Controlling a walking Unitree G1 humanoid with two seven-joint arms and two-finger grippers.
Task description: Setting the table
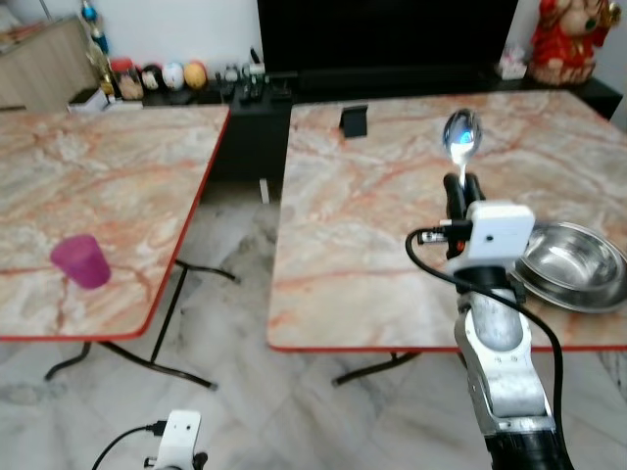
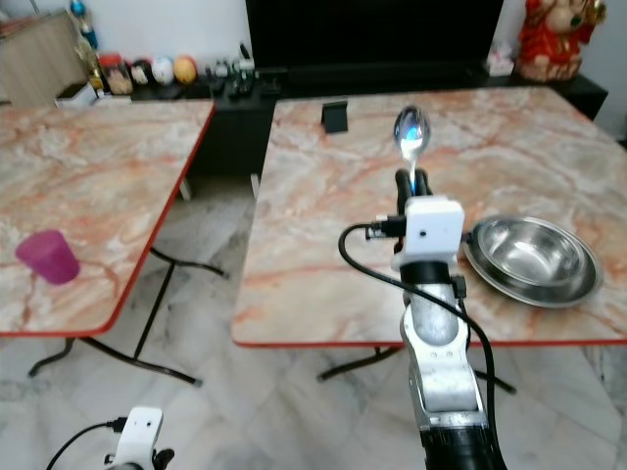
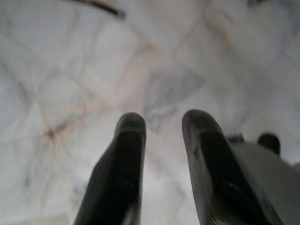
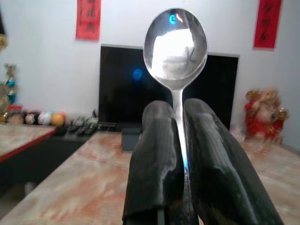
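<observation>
My right gripper (image 1: 458, 188) is shut on the handle of a shiny metal spoon (image 1: 461, 135), held upright with its bowl up above the right marble table (image 1: 372, 245). In the right wrist view the spoon (image 4: 176, 47) rises between the two black fingers (image 4: 157, 154). A steel bowl (image 1: 573, 264) sits on that table near its front edge, just right of the gripper. A pink cup (image 1: 81, 260) stands on the left table (image 1: 108, 186). My left gripper (image 3: 161, 126) hangs low over the floor, fingers slightly apart with nothing between them.
A small black stand (image 1: 354, 120) sits at the far side of the right table. A dark TV cabinet (image 1: 392, 44) and a shelf of small ornaments (image 1: 157, 76) line the back wall. A red figurine (image 1: 568, 39) stands at the back right. Marble floor (image 1: 225, 294) runs between the tables.
</observation>
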